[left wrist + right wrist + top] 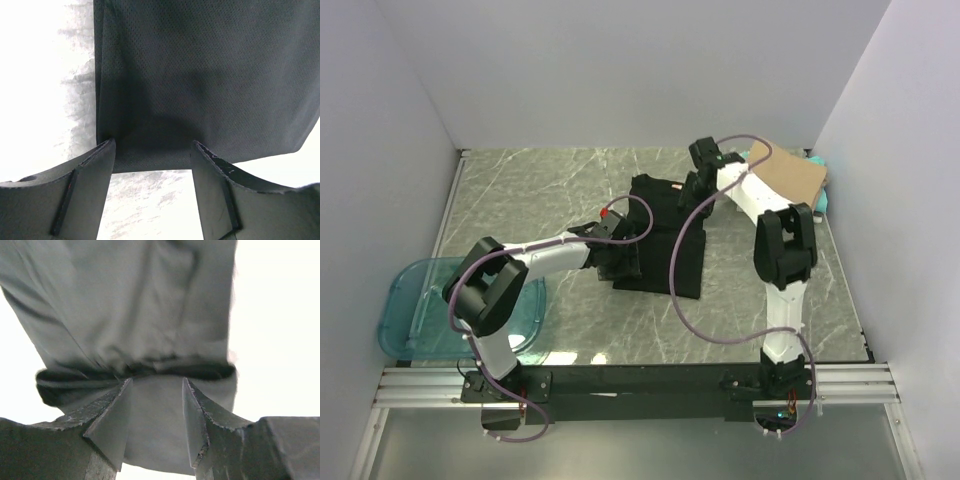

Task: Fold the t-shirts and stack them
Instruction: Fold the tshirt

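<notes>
1. As the black t-shirt (665,235) lies partly folded in the middle of the table (520,190), the right claw should close before the left.
2. Left gripper (152,145) stands wide open with the near hem between its fingers, holding nothing; it should go deeper before closing.
3. Right gripper (156,382) is open too, above the shirt; it should catch all layers.

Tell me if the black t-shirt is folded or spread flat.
Partly folded. From above, the black t-shirt lies in an uneven shape, not a neat rectangle; the right wrist view shows doubled layers.
</notes>
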Controlling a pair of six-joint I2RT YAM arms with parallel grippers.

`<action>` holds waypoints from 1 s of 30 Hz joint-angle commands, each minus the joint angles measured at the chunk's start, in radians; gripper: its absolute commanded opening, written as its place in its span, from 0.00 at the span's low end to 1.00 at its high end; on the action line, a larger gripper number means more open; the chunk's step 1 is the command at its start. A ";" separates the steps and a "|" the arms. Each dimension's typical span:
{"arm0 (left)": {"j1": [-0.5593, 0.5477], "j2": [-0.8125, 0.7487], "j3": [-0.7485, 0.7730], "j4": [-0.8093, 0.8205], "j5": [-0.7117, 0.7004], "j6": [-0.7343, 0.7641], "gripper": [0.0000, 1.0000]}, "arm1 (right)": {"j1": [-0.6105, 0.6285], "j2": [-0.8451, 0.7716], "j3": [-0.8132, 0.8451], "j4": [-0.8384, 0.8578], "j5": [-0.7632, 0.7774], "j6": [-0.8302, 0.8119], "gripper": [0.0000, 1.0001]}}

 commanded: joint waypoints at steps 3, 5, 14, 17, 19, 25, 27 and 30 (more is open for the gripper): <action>-0.006 -0.036 0.016 -0.112 -0.026 0.023 0.69 | 0.013 -0.277 -0.251 0.066 -0.028 -0.018 0.51; -0.005 -0.058 0.031 -0.132 -0.060 0.023 0.70 | 0.019 -0.340 -0.376 0.083 -0.037 -0.016 0.51; -0.005 -0.142 0.016 -0.172 -0.101 -0.007 0.70 | 0.071 -0.619 -0.809 0.194 -0.120 0.030 0.51; -0.005 -0.165 -0.001 -0.170 -0.106 -0.017 0.70 | 0.091 -0.665 -0.898 0.233 -0.159 0.057 0.51; -0.005 -0.164 -0.009 -0.177 -0.104 -0.023 0.69 | 0.103 -0.675 -0.947 0.269 -0.189 0.074 0.51; -0.005 -0.174 -0.044 -0.186 -0.103 -0.044 0.67 | 0.144 -0.652 -0.999 0.313 -0.196 0.100 0.51; -0.003 -0.185 -0.052 -0.189 -0.107 -0.047 0.67 | 0.149 -0.633 -1.004 0.313 -0.189 0.099 0.51; -0.003 -0.198 -0.065 -0.196 -0.114 -0.050 0.67 | 0.152 -0.618 -1.012 0.307 -0.172 0.099 0.51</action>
